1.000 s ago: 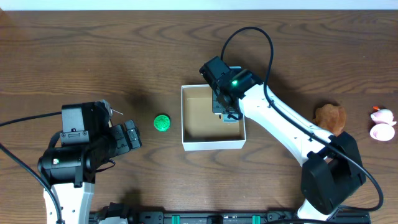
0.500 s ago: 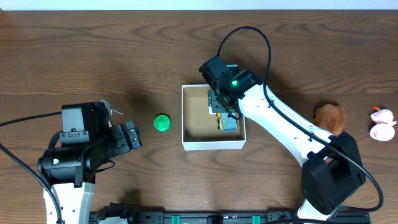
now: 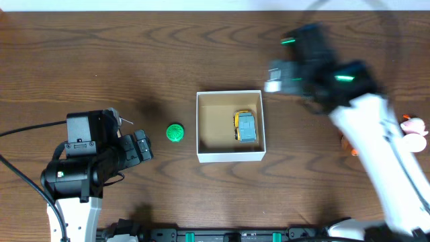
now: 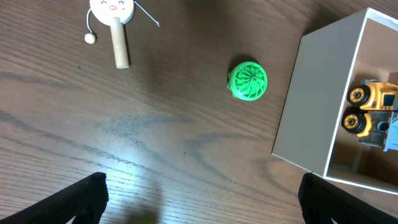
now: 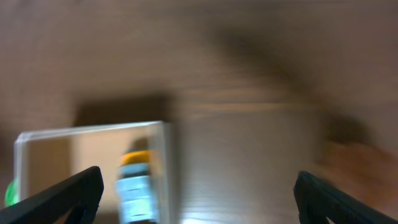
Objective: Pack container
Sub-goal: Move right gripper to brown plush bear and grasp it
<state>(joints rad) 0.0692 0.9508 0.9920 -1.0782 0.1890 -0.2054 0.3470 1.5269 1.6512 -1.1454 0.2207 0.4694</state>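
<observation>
inside, the container [image 3: 229, 156] holds one thing — a yellow-and-grey toy truck [image 3: 246, 127].

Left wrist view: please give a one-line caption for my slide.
Open left fingers hover near a green ball; a yellow toy truck sits inside the container.

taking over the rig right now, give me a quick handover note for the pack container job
Left gripper: fingers open, empty, parked left of the green ball.
Right gripper: fingers open, empty, above the table up and right of the container; its view is blurred.
Done: the yellow toy truck lies inside the container, by its right wall.
Left: the green ball on the table just left of the container, the wooden rattle near the left arm, and the pink toy at the far right.
</observation>
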